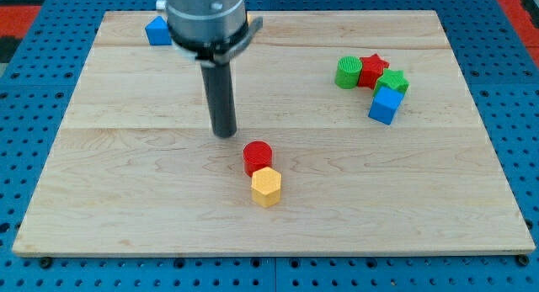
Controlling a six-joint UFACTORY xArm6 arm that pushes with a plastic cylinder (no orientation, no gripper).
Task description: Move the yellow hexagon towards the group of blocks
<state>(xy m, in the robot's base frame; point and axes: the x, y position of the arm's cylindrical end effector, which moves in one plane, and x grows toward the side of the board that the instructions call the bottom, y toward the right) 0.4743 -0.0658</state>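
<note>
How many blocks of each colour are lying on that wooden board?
Red: 2, a cylinder and a star
Green: 2, a cylinder and a second green block
Blue: 2, a cube and one at the view's top left
Yellow: 2, the hexagon and one mostly hidden behind the arm at the top
Total: 8 blocks

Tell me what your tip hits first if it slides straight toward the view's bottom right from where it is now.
Probably the red cylinder, just below-right of my tip; the yellow hexagon sits touching it beyond. Depth is uncertain, so the tip might only graze it.
</note>
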